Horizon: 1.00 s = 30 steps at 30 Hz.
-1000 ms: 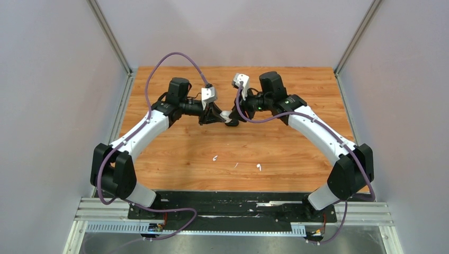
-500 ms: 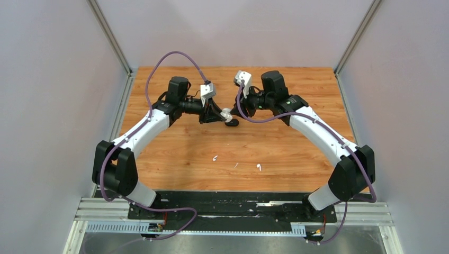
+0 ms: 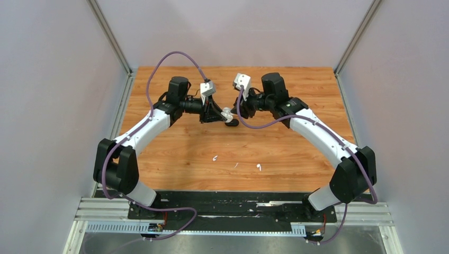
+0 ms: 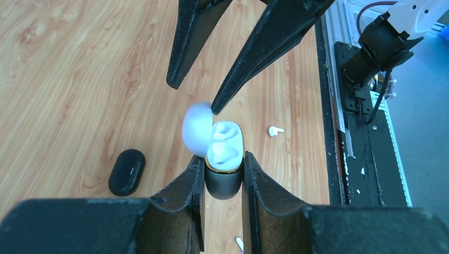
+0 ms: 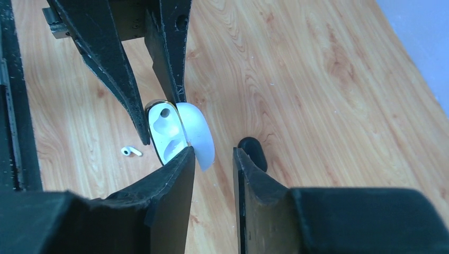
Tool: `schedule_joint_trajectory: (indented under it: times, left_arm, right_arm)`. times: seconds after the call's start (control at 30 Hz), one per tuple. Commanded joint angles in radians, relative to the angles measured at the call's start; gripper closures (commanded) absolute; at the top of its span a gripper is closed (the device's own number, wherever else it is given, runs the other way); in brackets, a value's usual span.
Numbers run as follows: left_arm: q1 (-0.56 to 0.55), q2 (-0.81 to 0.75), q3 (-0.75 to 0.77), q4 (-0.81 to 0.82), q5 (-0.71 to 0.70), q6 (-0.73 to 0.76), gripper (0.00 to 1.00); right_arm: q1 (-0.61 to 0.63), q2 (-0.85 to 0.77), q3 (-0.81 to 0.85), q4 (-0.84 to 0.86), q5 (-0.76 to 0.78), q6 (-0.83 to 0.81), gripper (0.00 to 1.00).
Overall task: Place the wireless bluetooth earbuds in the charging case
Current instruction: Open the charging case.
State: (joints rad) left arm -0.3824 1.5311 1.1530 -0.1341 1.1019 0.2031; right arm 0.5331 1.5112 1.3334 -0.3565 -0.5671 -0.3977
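Note:
My left gripper (image 4: 223, 157) is shut on the black body of the charging case (image 4: 224, 180), held above the table. Its white lid (image 4: 195, 129) stands open and two empty white wells (image 4: 225, 142) show. My right gripper (image 5: 214, 153) is open, and one fingertip (image 4: 215, 108) touches the lid's edge (image 5: 198, 138). From above, the case (image 3: 226, 113) sits between both grippers. The two white earbuds (image 3: 215, 157) (image 3: 259, 167) lie on the wood nearer the arm bases. One earbud (image 4: 275, 130) (image 5: 131, 151) shows in each wrist view.
A black oval object (image 4: 127, 171) (image 5: 253, 150) lies on the wood under the grippers. A thin white fleck (image 3: 236, 165) lies between the two earbuds. Metal rails (image 3: 233, 209) run along the near edge, and grey walls (image 3: 53, 106) close in both sides.
My right gripper has drawn back a little from the case and the left wrist has turned slightly. The left gripper keeps its hold, and the earbuds have not moved.

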Motion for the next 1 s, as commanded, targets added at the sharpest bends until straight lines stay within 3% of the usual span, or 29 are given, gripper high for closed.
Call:
schedule_joint_trajectory:
  times: [0.0, 0.13, 0.5, 0.73, 0.97]
  left_arm:
    - [-0.016, -0.006, -0.004, 0.004, 0.15, -0.053, 1.0]
    - [-0.014, -0.004, -0.002, 0.032, 0.149, -0.078, 1.0]
    - [-0.012, 0.002, -0.007, 0.084, 0.152, -0.142, 1.0]
    - [-0.013, -0.003, -0.006, 0.085, 0.15, -0.132, 1.0]
    - [-0.012, -0.007, -0.029, 0.179, 0.144, -0.175, 1.0]
  right_arm:
    - [-0.006, -0.033, -0.018, 0.149, 0.091, -0.098, 0.65]
    - [0.0, -0.036, -0.025, 0.116, 0.016, -0.111, 0.64]
    - [0.018, -0.048, -0.058, 0.106, 0.024, -0.22, 0.64]
    - [0.021, -0.032, -0.036, 0.169, 0.131, -0.164, 0.65]
    - [0.021, -0.006, -0.007, 0.028, -0.037, -0.144, 0.62]
